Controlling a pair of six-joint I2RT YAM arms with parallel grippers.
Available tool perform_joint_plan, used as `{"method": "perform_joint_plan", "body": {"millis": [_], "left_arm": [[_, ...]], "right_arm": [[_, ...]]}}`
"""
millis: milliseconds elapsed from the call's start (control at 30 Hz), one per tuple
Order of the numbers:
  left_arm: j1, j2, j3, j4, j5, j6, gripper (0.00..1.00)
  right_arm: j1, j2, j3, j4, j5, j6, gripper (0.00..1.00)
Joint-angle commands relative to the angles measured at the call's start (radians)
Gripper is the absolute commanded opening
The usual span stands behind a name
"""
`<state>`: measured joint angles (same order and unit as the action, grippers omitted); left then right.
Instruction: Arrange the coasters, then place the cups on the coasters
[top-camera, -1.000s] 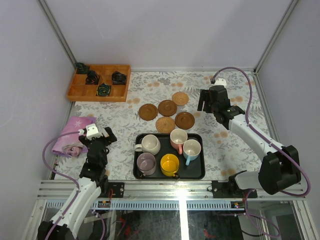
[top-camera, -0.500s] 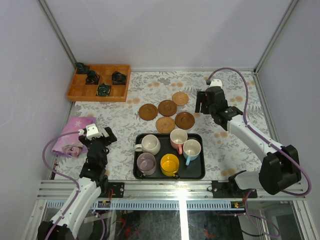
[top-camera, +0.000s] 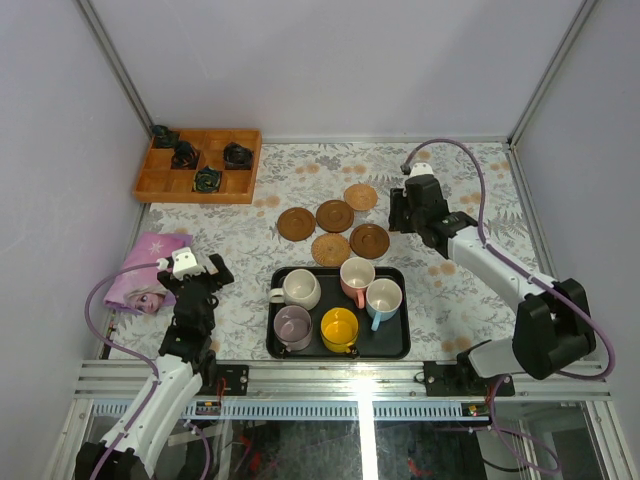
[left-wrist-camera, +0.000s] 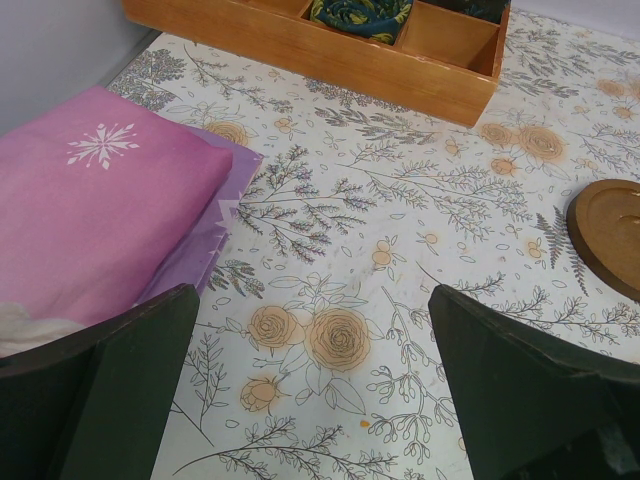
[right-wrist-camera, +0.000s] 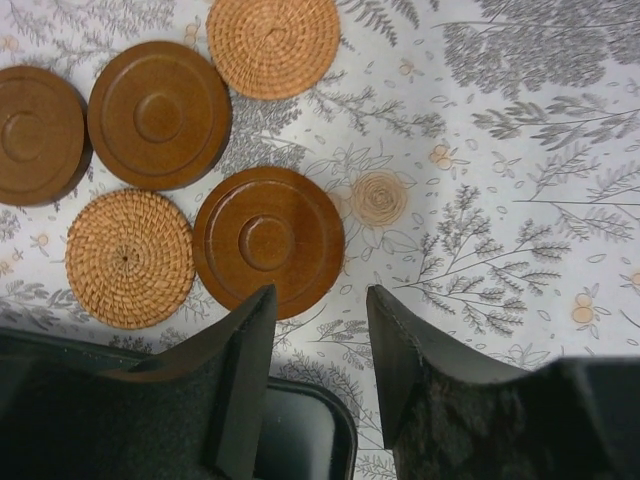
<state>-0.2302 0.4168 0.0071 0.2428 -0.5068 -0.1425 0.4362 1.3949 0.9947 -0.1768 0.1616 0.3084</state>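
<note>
**Overhead and wrist views.** We see five coasters lying flat on the floral counter (top-camera: 440, 310), just beyond the far rim of the black tray (top-camera: 390, 340). Three are dark wooden coasters (right-wrist-camera: 160, 113) and two are woven coasters (right-wrist-camera: 130, 258). Some touch or nearly touch one another, and none carries a cup.

All five cups stand upright inside the tray:
- the cream cup (top-camera: 300, 289) at its far left;
- the pink-handled cup (top-camera: 355, 277) at its far middle;
- the blue-handled cup (top-camera: 383, 297) on its right;
- the lilac cup (top-camera: 292, 325) at its near left;
- the yellow cup (top-camera: 339, 328) at its near middle.

The right tool (right-wrist-camera: 320, 305) hangs beyond the tray's far right corner. Its jaws stand at a narrow gap and hold nothing, and the wooden coaster nearest the tray lies just ahead of its fingertips.

The left tool (left-wrist-camera: 312, 300) hangs well to the left of the tray, its jaws wide and empty. A pink bag (top-camera: 150, 265) lies left of the tray, and a wooden box (top-camera: 160, 185) sits far beyond the tray's left side.
</note>
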Motion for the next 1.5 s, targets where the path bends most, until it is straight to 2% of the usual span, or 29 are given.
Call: {"method": "perform_joint_plan", "body": {"millis": [0, 367, 867, 967, 1100, 1233, 1467], "left_arm": [[-0.004, -0.003, -0.037, 0.058, -0.028, -0.009, 1.00], [-0.004, -0.003, -0.037, 0.058, -0.028, -0.009, 1.00], [-0.004, -0.003, -0.038, 0.058, -0.028, -0.009, 1.00], [-0.005, -0.003, -0.038, 0.058, -0.028, -0.009, 1.00], [-0.004, -0.003, -0.037, 0.059, -0.029, -0.009, 1.00], [-0.004, -0.003, -0.038, 0.058, -0.029, -0.009, 1.00], [-0.004, -0.003, -0.038, 0.058, -0.029, -0.009, 1.00]], "right_arm": [[0.016, 0.036, 0.019, -0.012, -0.070, -0.026, 0.46], [0.017, 0.251, 0.123, -0.022, -0.210, 0.005, 0.19], [0.016, 0.465, 0.215, -0.049, -0.266, 0.033, 0.10], [0.016, 0.491, 0.227, -0.077, -0.218, 0.053, 0.07], [0.004, 0.520, 0.253, -0.164, -0.076, 0.070, 0.04], [-0.063, 0.543, 0.257, -0.234, -0.004, 0.111, 0.05], [-0.191, 0.511, 0.213, -0.231, 0.049, 0.129, 0.05]]}}
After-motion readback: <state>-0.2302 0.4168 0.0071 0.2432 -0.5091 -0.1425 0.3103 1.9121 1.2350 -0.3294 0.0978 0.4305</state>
